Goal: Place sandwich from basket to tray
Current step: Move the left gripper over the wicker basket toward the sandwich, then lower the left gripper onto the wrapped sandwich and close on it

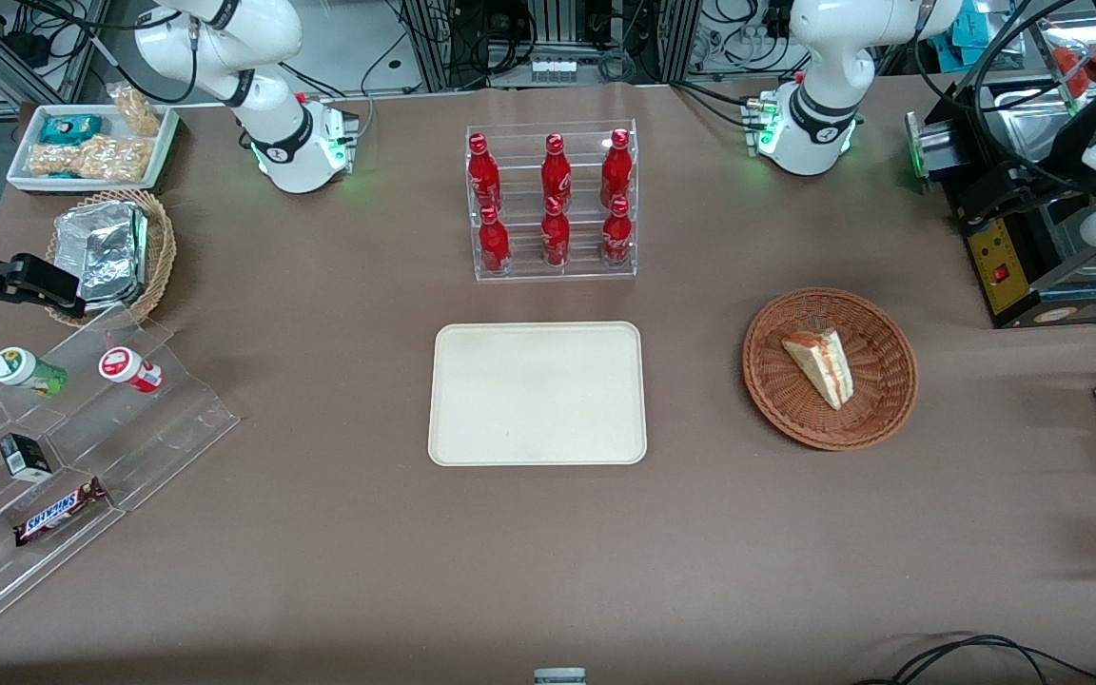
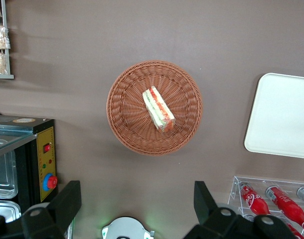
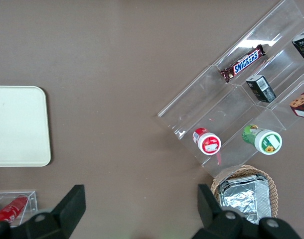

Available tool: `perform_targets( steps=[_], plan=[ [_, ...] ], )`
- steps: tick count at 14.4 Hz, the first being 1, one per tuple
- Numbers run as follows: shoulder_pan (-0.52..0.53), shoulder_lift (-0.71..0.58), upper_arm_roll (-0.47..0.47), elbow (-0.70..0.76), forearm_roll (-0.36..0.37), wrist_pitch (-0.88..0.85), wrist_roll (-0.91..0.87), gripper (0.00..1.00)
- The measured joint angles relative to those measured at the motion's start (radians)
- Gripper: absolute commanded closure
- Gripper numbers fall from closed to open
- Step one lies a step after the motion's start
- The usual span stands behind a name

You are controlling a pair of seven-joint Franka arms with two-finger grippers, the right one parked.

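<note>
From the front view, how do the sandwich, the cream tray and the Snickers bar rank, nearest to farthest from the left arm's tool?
The tool hangs open above the table near the basket.
1. Sandwich, in the basket.
2. Tray, at the table's middle.
3. Snickers bar, in the clear stand toward the parked arm's end.

- The table (image 1: pixel 320 533) carries a brown cover.
- The tray (image 1: pixel 538 393) lies flat near its middle.
- The basket (image 1: pixel 881 409) sits toward the working arm's end.
- A clear bottle rack (image 1: pixel 553 205) stands farther from the front camera than the tray.
- The gripper (image 2: pixel 137 211) hangs above the table, fingers spread.
</note>
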Motion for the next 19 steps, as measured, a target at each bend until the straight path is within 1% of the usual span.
perform_targets(
  steps=[6, 9, 11, 13, 16, 17, 19],
  plan=[
    [0.000, 0.004, 0.000, -0.006, 0.000, -0.004, 0.000, 0.00],
    [-0.001, 0.023, -0.001, -0.045, -0.003, -0.009, 0.000, 0.00],
    [-0.016, 0.059, -0.011, -0.078, -0.012, -0.004, 0.001, 0.00],
    [-0.078, 0.116, -0.025, -0.095, -0.035, 0.036, -0.001, 0.00],
    [-0.230, 0.213, -0.035, -0.101, -0.045, 0.091, -0.075, 0.00],
    [-0.263, 0.233, -0.037, -0.101, -0.044, 0.093, -0.110, 0.00],
    [-0.277, 0.249, -0.036, -0.103, -0.041, 0.084, -0.140, 0.00]
  ],
)
